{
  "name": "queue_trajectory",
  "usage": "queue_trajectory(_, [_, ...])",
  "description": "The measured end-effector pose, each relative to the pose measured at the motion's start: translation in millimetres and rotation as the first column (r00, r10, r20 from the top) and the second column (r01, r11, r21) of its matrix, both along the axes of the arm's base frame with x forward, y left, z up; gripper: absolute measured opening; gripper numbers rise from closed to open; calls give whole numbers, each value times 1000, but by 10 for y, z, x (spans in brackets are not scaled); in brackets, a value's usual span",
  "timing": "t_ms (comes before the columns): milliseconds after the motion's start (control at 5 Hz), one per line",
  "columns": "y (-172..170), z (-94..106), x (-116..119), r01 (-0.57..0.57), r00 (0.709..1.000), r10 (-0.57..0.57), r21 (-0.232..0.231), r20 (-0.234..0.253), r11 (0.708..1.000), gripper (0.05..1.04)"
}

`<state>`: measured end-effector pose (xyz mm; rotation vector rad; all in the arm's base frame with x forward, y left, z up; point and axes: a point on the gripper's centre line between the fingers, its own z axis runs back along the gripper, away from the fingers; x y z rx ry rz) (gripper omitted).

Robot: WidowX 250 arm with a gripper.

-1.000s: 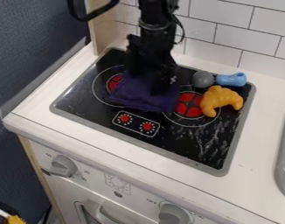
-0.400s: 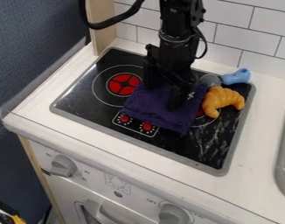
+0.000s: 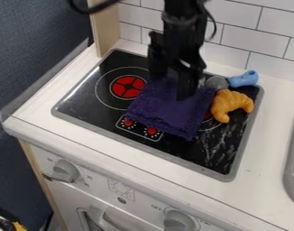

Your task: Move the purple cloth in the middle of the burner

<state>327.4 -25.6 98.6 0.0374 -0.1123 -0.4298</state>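
Purple cloth: spread with some creases over the stove top, between the two burners; it overlaps most of the right-hand one, its far edge partly hidden by the pincer.
Pincer: wide, its two fingers well apart, over the far part of the cloth, which shows between them; contact with the cloth cannot be determined.
Black arm: enters at the top edge, where its upper part is cut off.
Left burner: red centre exposed; the right side of its outer ring is hidden.
Right burner: largely covered; a sliver of red and part of the near ring (the lower arc) remain visible.
Red dials: two, at the near edge of the cloth, which overlaps part of their outlined panel.
Toy croissant: just beside the cloth; whether they touch is unclear.
Gray rounded object: behind the croissant, identity indistinct.
Blue object: beside the gray one, on the far right corner.
Surface: white, carrying the stove top.
Sink: cut off at the right edge.
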Motion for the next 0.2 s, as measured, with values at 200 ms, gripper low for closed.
queue_trajectory(200, [-17, 306, 55, -2, 998, 2, -5, 67, 1000, 998])
